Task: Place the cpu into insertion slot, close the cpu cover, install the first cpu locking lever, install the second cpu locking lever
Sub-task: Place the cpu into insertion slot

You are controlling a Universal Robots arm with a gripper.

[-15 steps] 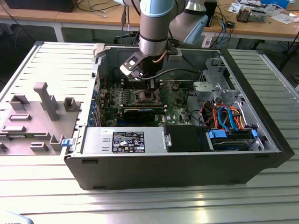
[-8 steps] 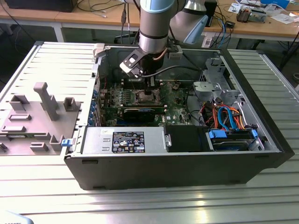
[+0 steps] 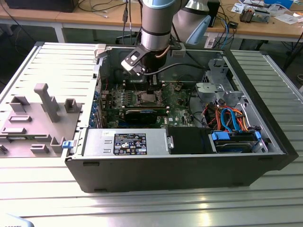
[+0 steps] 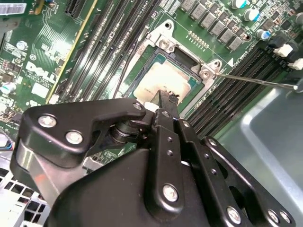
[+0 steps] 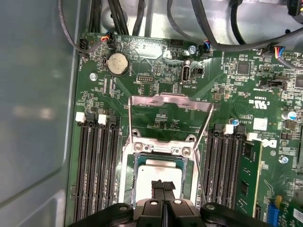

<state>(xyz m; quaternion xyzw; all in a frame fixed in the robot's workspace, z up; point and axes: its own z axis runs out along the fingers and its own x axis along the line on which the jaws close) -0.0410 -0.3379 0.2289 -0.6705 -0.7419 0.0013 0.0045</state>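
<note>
I count one cpu (image 5: 158, 176), one socket (image 5: 124, 182) and one cover (image 5: 170, 100). There are two thin levers (image 5: 203, 137), one on each side of the socket. Two screws (image 5: 186, 151) sit at the cover's hinge edge. There are eight memory slots (image 5: 97, 175) in all, four on either side of the socket. There is one round coin cell (image 5: 118, 64). My one gripper (image 5: 164, 184) has two fingers (image 5: 157, 188). In the exterior view I count one open case (image 3: 189, 175), one arm (image 3: 156, 23), which is mine, one power supply (image 3: 125, 142) and one grey tray (image 3: 28, 127).
</note>
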